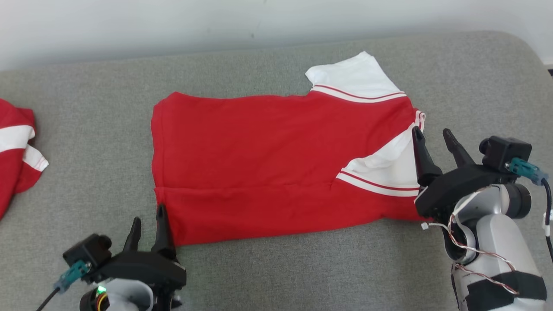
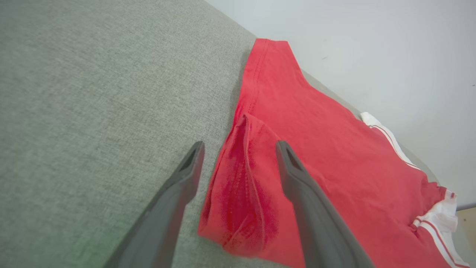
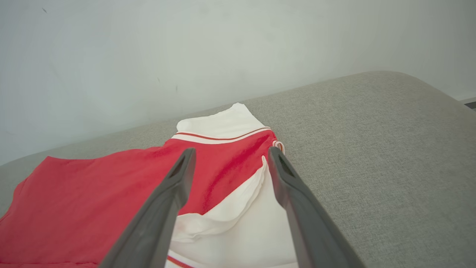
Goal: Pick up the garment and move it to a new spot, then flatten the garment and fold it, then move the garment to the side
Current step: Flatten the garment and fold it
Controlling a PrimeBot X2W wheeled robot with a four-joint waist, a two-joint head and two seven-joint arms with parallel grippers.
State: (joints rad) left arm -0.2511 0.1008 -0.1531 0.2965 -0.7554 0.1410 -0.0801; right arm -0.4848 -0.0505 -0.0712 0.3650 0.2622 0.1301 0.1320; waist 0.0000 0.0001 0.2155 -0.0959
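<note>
A red garment [image 1: 268, 160] with white sleeves and red-white stripes lies spread across the grey cushion, its near long edge folded over the body. My left gripper [image 1: 149, 222] stands open at the garment's near left corner; in the left wrist view that gripper [image 2: 240, 147] straddles the folded corner of the garment [image 2: 334, 167] without gripping it. My right gripper [image 1: 432, 134] is open at the garment's right end, over the folded white sleeve; the right wrist view has this gripper [image 3: 230, 152] spread above the garment [image 3: 111, 193], holding nothing.
A second red and white garment [image 1: 15, 151] lies at the left edge of the grey cushion [image 1: 86, 108]. A pale wall [image 1: 173, 26] rises right behind the cushion. The cushion's rounded right end [image 1: 518, 65] drops off toward the floor.
</note>
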